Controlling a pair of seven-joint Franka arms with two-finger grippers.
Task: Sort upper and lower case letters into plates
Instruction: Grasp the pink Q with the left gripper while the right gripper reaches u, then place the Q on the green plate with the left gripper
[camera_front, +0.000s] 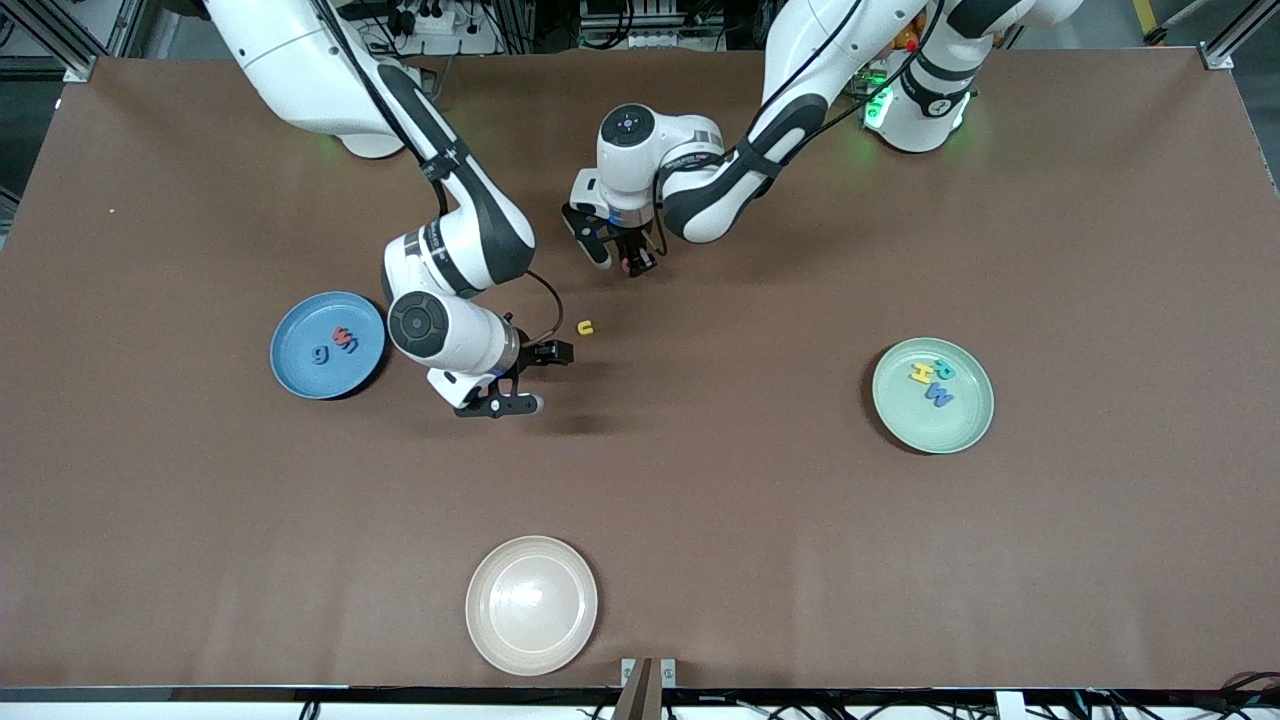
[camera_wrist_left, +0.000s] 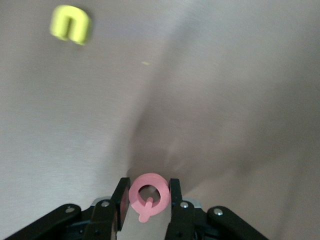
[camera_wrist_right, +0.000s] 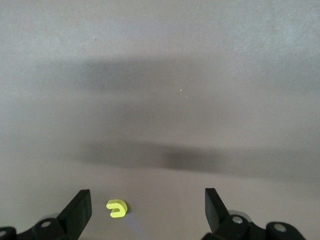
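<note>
My left gripper (camera_front: 627, 262) (camera_wrist_left: 147, 198) is shut on the red Q (camera_front: 629, 266) (camera_wrist_left: 134, 194), which lies flat between its fingers over the table's middle. The yellow u (camera_front: 585, 327) (camera_wrist_left: 71, 24) (camera_wrist_right: 117, 208) lies flat on the table. My right gripper (camera_front: 533, 378) (camera_wrist_right: 147, 200) hangs open and empty beside the u, which sits close to one finger. The sky-blue plate (camera_front: 300, 375) holds a blue g (camera_front: 320, 353), a red w (camera_front: 343, 337) and a dark blue letter (camera_front: 350, 348). The mint-green plate (camera_front: 930, 425) holds a yellow H (camera_front: 920, 373), a teal R (camera_front: 944, 370) and a blue W (camera_front: 940, 396).
A cream-white plate (camera_front: 531, 605) with nothing in it sits near the table's front edge. The right arm's elbow and wrist hang over the table beside the blue plate. The brown tabletop between the plates is bare but for the yellow u.
</note>
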